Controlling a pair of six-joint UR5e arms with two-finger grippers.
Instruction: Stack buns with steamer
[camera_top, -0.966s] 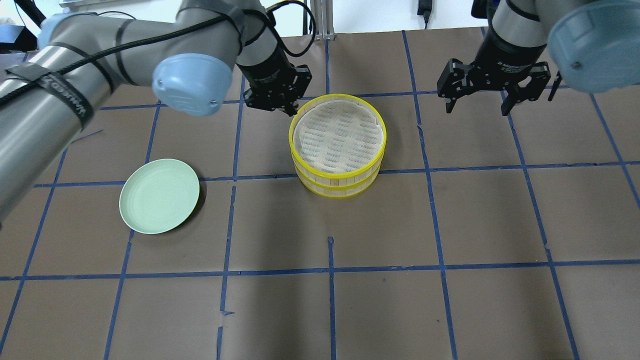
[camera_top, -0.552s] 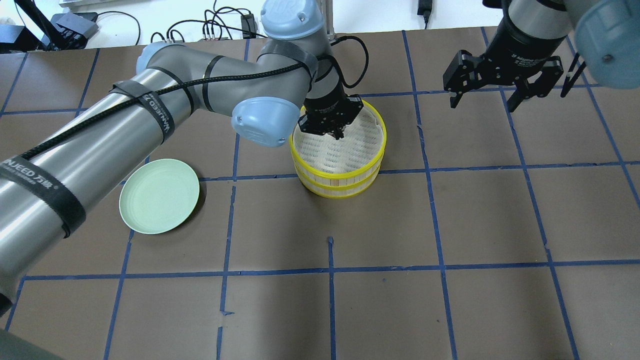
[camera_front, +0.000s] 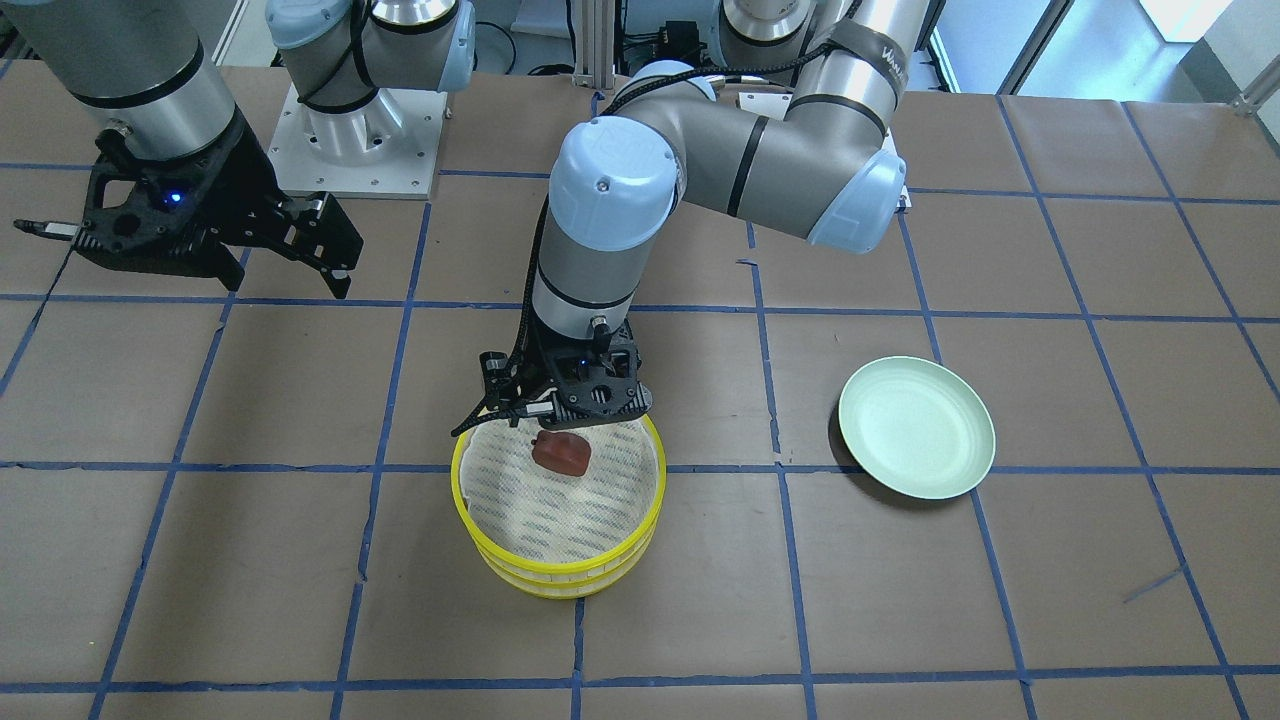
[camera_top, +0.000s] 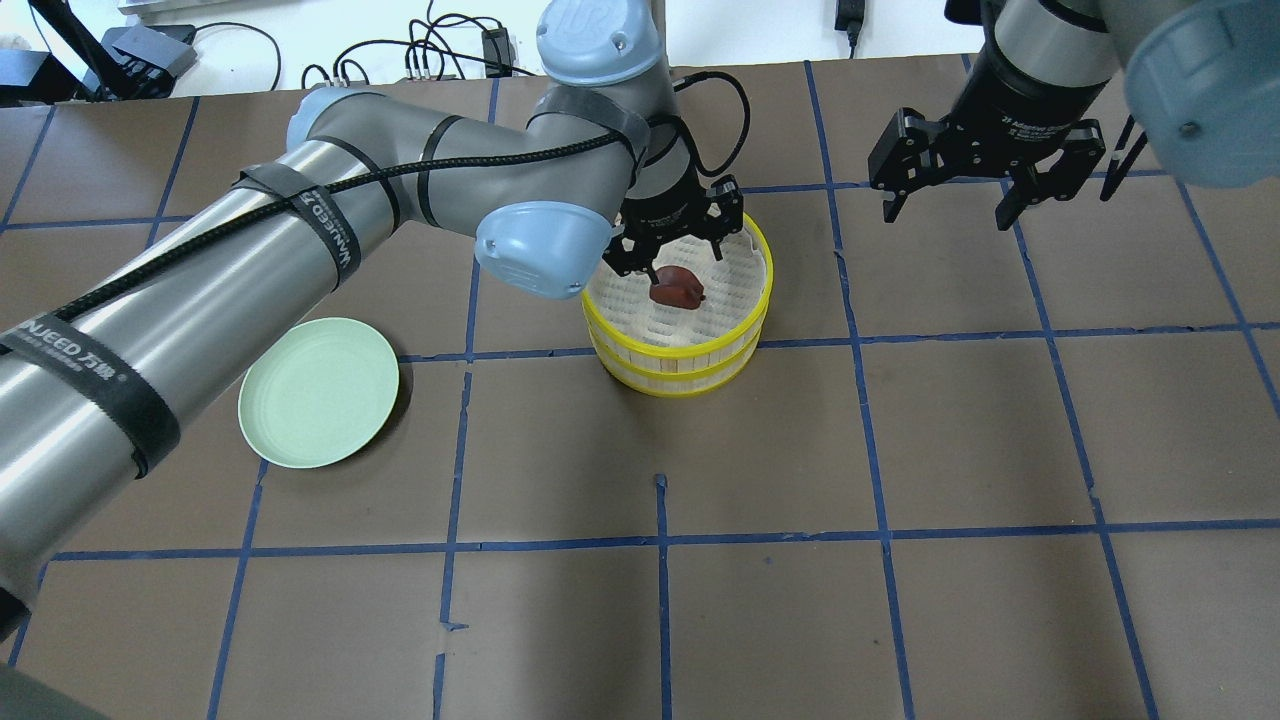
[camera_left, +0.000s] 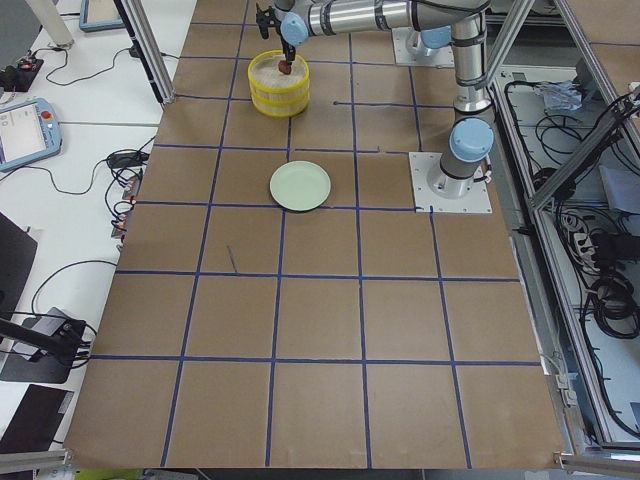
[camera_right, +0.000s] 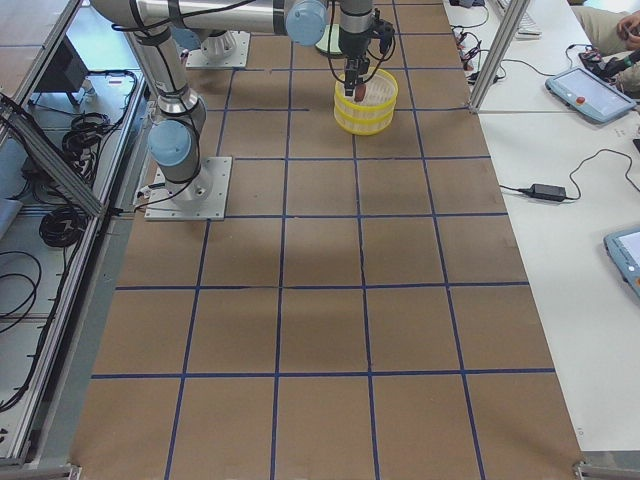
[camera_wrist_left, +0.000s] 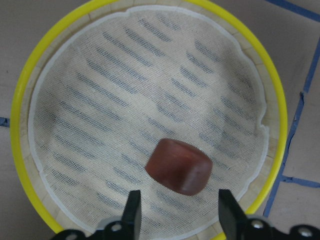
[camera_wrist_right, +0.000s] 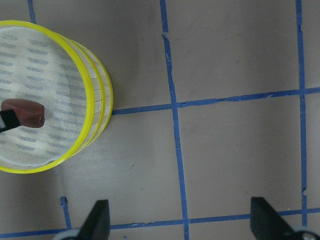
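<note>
The steamer (camera_top: 680, 362) is two stacked yellow-rimmed trays with a white mesh on top; it also shows in the front view (camera_front: 560, 583) and the left wrist view (camera_wrist_left: 20, 100). The reddish-brown bun (camera_top: 677, 288) (camera_front: 561, 452) (camera_wrist_left: 179, 166) lies on the top mesh, off centre. My left gripper (camera_top: 680, 262) (camera_wrist_left: 178, 212) hovers just above it, open, with its fingers wider than the bun and not touching it. The white bun is hidden. My right gripper (camera_top: 945, 215) (camera_wrist_right: 181, 220) is open and empty, raised to the right of the steamer.
A pale green plate (camera_top: 318, 406) (camera_front: 916, 427) lies on the brown table on my left, apart from the steamer. Blue tape lines grid the table. My left arm stretches across the table's left half to the steamer.
My left gripper moved from the steamer's far-left rim to over the mesh and opened. The reddish-brown bun now lies on the mesh, which was bare before. The right gripper has hardly moved.
</note>
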